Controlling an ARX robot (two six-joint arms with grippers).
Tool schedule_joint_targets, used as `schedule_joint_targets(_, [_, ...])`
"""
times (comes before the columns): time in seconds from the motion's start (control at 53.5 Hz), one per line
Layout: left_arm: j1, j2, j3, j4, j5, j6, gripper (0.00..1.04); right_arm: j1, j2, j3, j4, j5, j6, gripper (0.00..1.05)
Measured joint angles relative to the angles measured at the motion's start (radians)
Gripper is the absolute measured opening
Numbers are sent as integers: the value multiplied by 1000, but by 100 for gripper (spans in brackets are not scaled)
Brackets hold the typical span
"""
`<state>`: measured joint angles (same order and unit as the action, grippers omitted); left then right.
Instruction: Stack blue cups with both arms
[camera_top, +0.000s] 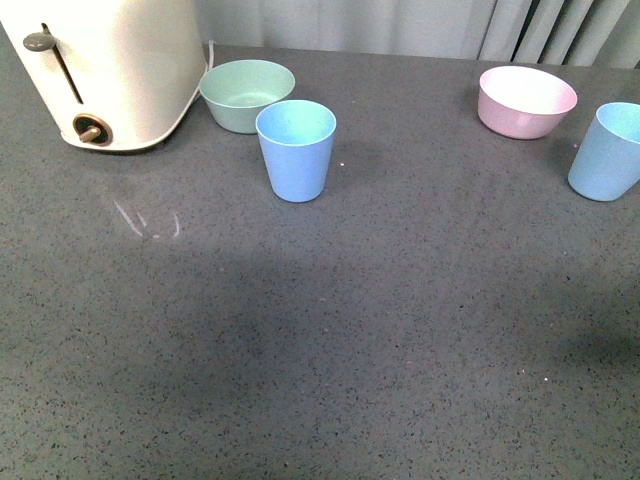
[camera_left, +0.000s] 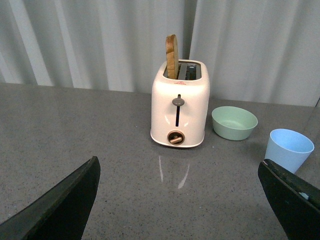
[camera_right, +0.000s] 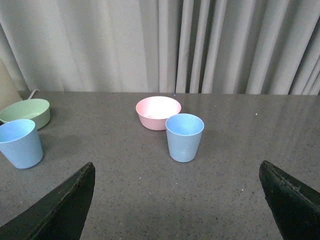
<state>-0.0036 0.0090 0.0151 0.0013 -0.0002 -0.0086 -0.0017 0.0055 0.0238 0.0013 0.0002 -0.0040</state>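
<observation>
Front view: left cup, right cup light-blue, tapered, upright; left tool, right tool released.

Bright, even, sharp; broad soft shadow on table toward six o'clock, faint glare streaks at nine o'clock by toaster.

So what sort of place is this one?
Probably a mock kitchen counter set up for testing: a cream toaster holding a bread slice, a mint-green bowl and blue cups on a grey speckled countertop, curtains behind.

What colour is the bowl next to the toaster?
Mint-green bowl, clearest in the front view.
</observation>
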Motion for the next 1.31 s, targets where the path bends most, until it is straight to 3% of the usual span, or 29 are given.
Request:
schedule_joint_targets(0.486, [0,4,2,-6,-6,5,96,0,0,0,0,0,0,96])
schedule_joint_targets(0.542, [-43,137,96,-227,-82,34,96,0,0,0,0,0,0,96])
schedule_joint_targets(0.579, [-74,255,155,-286,-94,35,96,0,0,0,0,0,0,96])
schedule_joint_targets(0.71, [-167,558,264,-150,-97,-6,96,0,0,0,0,0,0,96])
schedule_joint_targets(0.879, [-217,1028,422,74,-86,-131,96,0,0,0,0,0,0,96])
schedule_joint_targets(1.028, [-262,1343,594,103,-71,-202,96,0,0,0,0,0,0,96])
schedule_joint_targets(1.308, [-291,1587,782,90,-51,-239,96,0,0,0,0,0,0,96])
